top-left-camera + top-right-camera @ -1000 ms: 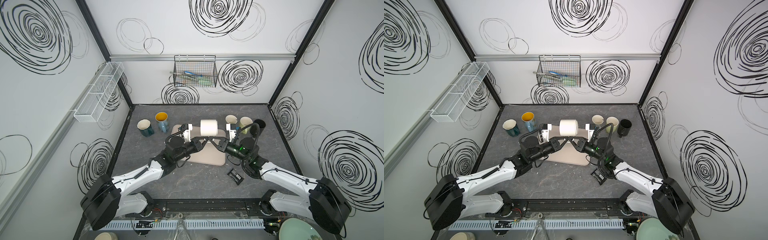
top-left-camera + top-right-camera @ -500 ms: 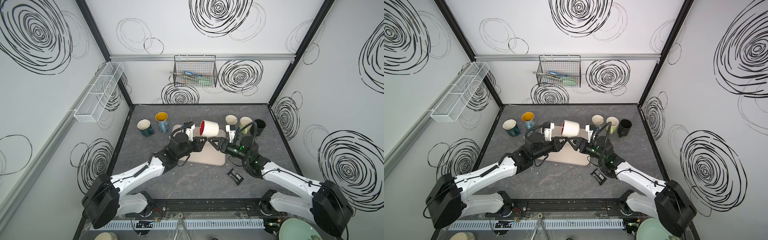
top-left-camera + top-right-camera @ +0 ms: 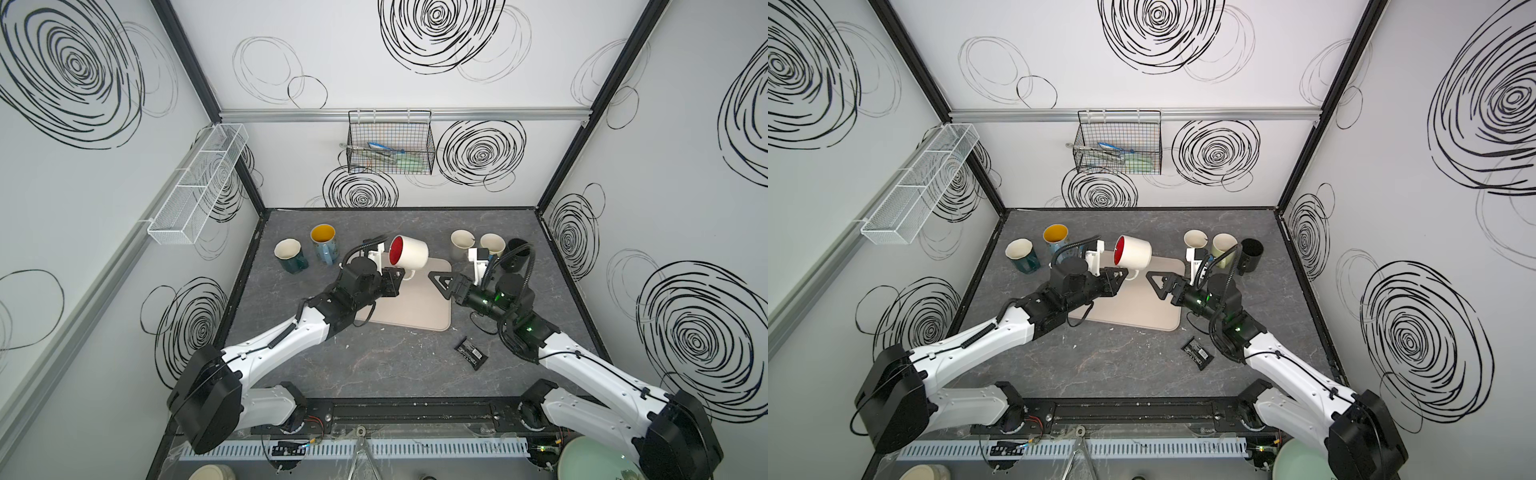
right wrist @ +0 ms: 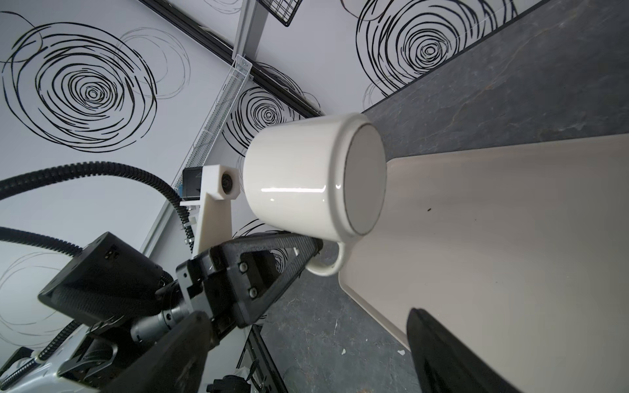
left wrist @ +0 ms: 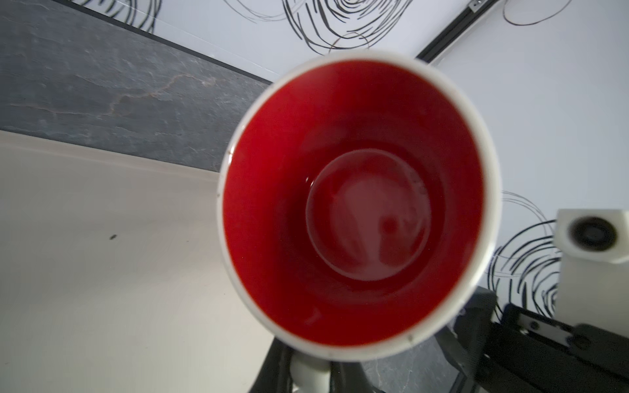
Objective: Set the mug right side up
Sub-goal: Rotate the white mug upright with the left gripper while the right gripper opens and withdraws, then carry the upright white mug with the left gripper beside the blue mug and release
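A white mug (image 3: 409, 257) (image 3: 1136, 256) with a red inside hangs on its side above the beige mat (image 3: 415, 307) (image 3: 1142, 307). Its mouth points left and slightly up in both top views. My left gripper (image 3: 401, 275) (image 3: 1123, 274) is shut on the mug's handle (image 4: 326, 268) from below. The left wrist view looks straight into the red inside (image 5: 357, 204). My right gripper (image 3: 438, 284) (image 3: 1154, 284) (image 4: 306, 340) stands open just right of the mug's base (image 4: 364, 177), apart from it, with nothing between its fingers.
A teal mug (image 3: 291, 255) and a blue mug with a yellow inside (image 3: 324, 243) stand back left. Two cream mugs (image 3: 461, 243) (image 3: 492, 245) and a black one (image 3: 515, 253) stand back right. A small black packet (image 3: 469, 352) lies front right of the mat.
My right gripper has opened, let go of the mug and drawn back to the right. The left gripper has turned the mug so that its red mouth shows.
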Controlling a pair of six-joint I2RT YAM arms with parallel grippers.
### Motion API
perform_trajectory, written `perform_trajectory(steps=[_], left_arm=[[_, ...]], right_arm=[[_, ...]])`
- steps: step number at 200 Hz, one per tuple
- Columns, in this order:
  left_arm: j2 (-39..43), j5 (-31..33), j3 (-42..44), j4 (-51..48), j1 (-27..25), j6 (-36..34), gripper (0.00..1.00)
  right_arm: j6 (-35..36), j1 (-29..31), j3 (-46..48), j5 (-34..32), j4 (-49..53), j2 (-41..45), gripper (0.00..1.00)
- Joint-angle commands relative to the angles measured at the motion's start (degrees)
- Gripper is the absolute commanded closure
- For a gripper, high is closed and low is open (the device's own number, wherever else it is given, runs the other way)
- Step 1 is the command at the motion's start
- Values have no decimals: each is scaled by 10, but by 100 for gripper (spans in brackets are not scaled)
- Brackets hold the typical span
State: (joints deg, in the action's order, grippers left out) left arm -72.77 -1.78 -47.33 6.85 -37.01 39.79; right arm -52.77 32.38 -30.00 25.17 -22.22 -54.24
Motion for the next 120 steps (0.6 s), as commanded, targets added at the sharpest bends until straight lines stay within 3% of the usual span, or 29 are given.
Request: perform_trajectory(steps=[1,55,120], left_arm=[[27,39,-25,15,42,-31,100],[33,97,-39,-99,174,-81,100],[-118,261,-175,-191,168,-150,100]], right_arm=[[44,-5,17,-46,29,39,5],[89,-13,25,-62,80,79,3],[105,-39,30,-19,110,80,3]])
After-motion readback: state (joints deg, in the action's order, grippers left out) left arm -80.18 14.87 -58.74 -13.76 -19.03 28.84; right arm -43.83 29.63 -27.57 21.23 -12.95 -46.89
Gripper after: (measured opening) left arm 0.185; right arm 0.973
